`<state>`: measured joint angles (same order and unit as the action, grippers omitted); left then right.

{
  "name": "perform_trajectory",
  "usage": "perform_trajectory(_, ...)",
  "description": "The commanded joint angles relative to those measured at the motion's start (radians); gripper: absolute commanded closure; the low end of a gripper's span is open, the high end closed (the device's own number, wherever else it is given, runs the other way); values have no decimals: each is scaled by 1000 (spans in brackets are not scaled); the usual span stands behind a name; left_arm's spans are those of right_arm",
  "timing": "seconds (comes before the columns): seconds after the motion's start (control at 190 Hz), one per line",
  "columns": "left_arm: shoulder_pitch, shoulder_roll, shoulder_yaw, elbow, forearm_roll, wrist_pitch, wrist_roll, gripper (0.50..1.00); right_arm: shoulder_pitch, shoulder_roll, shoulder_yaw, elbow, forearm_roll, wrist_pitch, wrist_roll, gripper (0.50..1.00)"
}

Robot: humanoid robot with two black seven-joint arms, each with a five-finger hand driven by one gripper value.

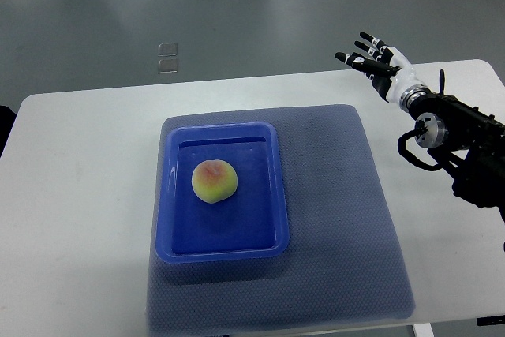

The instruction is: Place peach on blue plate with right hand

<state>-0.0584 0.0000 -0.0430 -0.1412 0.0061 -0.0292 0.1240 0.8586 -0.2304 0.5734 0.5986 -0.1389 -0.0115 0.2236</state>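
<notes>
On blue plate (222,252) mid-desk, peach (214,181) resting near plate centre, plate on grey mat (347,219), right hand (374,61) over desk's far right edge, fingers spread, empty

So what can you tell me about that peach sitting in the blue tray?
The peach is one round whole fruit, yellow-green with a reddish-pink blush on its upper side, and a matt, soft-looking skin. It rests on the floor of the blue plate, a glossy shallow rectangular tray, slightly left of centre and clear of the walls. Nothing else touches it; the right hand is far off with fingers spread.
</notes>
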Motion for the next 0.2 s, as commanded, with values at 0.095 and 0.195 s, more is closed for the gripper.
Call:
perform_trajectory(0.095,0,0,2,2,0,0,0,500,-33,6,0,1,-1,12,8,572)
perform_trajectory(0.195,0,0,2,2,0,0,0,500,-43,9,0,1,-1,12,6,572)
